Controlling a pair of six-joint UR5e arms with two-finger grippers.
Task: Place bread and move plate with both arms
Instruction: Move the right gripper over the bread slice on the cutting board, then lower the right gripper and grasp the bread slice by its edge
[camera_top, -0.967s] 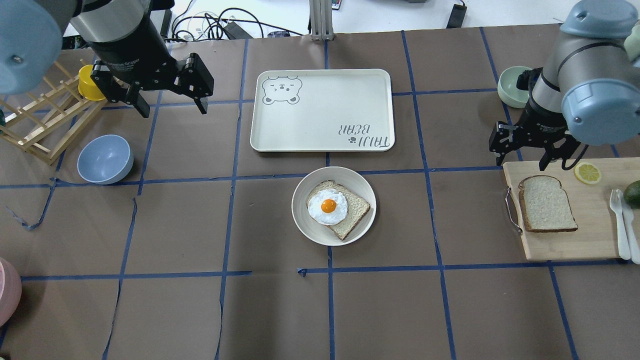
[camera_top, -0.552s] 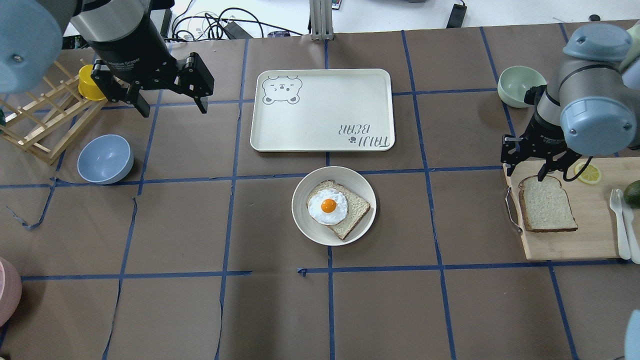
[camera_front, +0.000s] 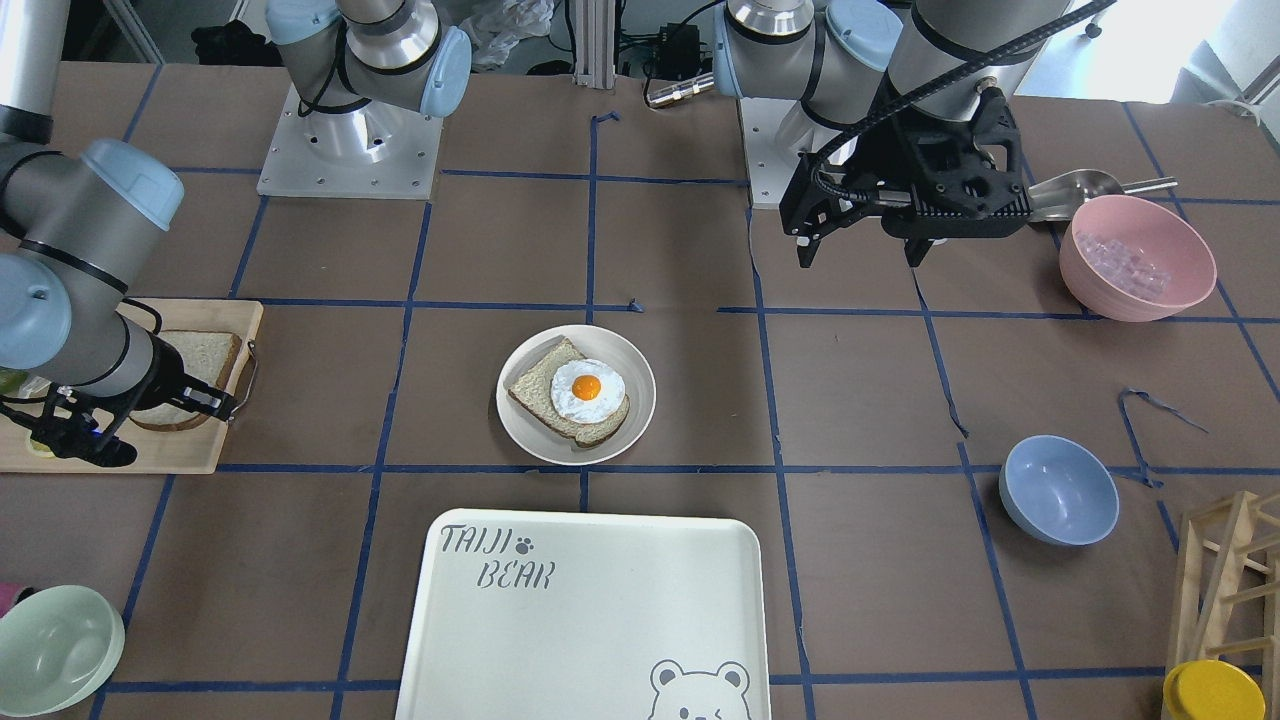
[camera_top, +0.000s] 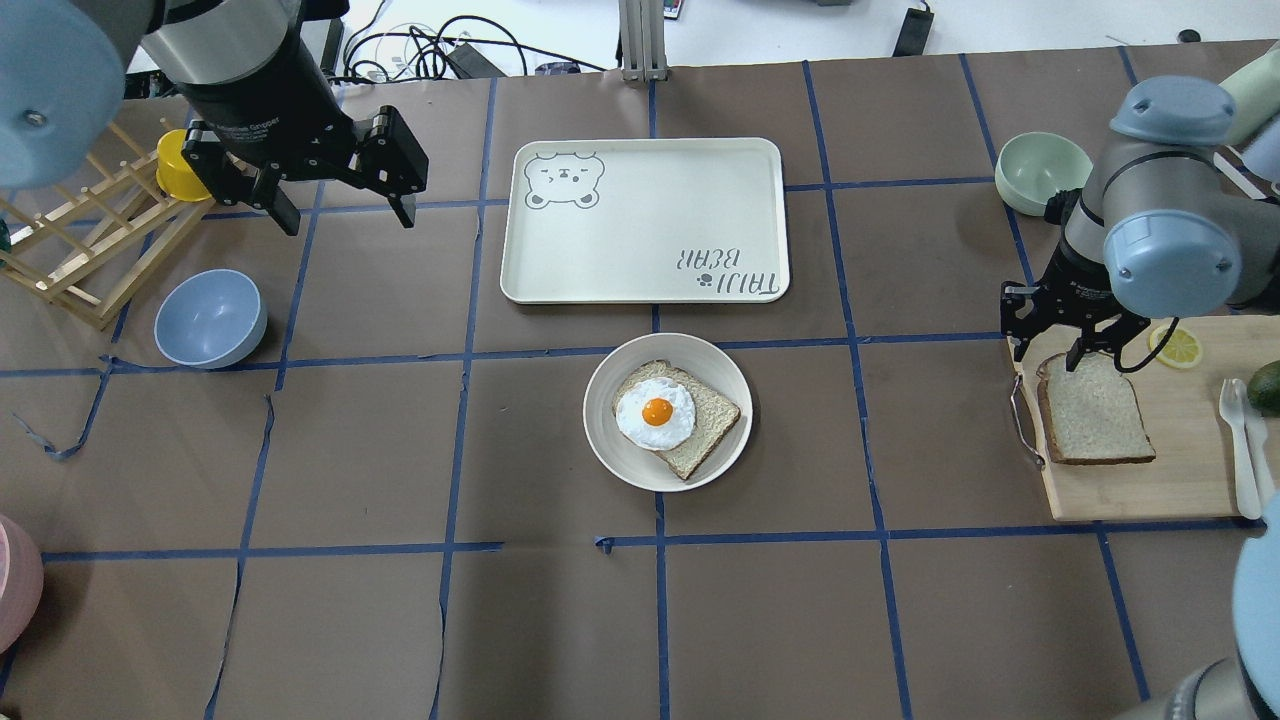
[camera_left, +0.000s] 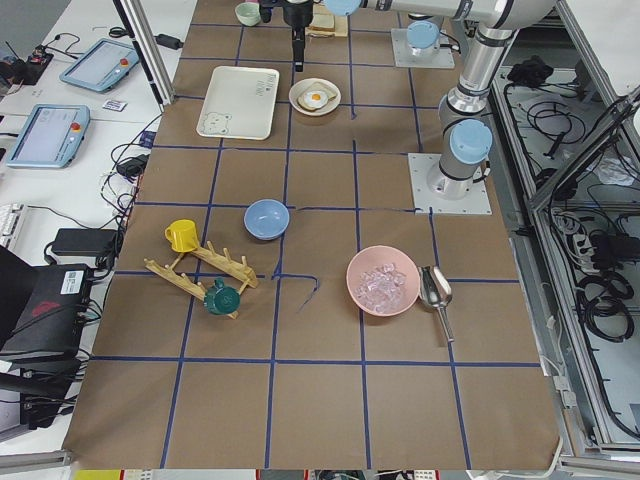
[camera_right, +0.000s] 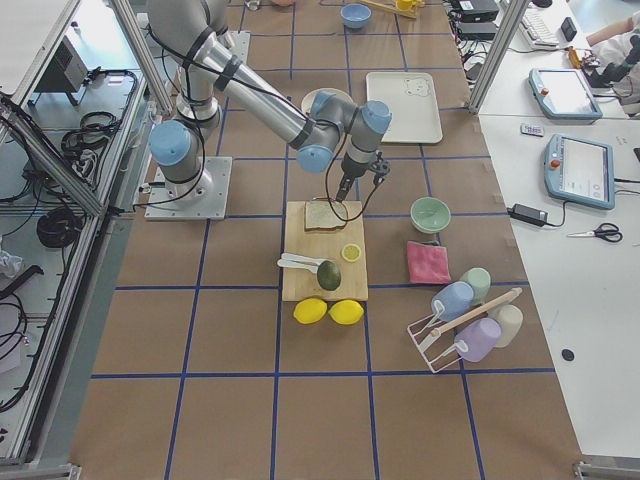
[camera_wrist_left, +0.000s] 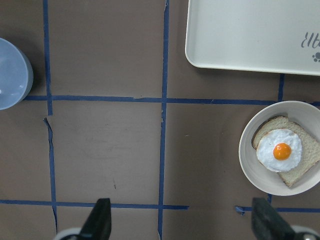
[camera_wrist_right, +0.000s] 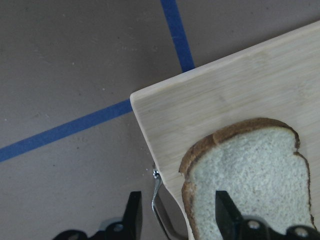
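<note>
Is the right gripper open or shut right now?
Open. In the wrist view the right gripper has its fingers well apart, one over the bread, the other off the board's edge.

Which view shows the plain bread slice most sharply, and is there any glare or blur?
Right wrist view: the bread is close and crisp. Overhead view: the joint caps nearest the lens look soft. Front-facing view: bright washout in the top right corner.

On the brown surface (camera_left: 300, 400), a pink bowl (camera_left: 352, 290) sits just beside a metal scoop (camera_left: 437, 292), with a blue bowl (camera_left: 266, 218) near a wooden rack (camera_left: 236, 272). Far off, the plate (camera_left: 295, 98) lies beside the white tray (camera_left: 240, 95).
</note>
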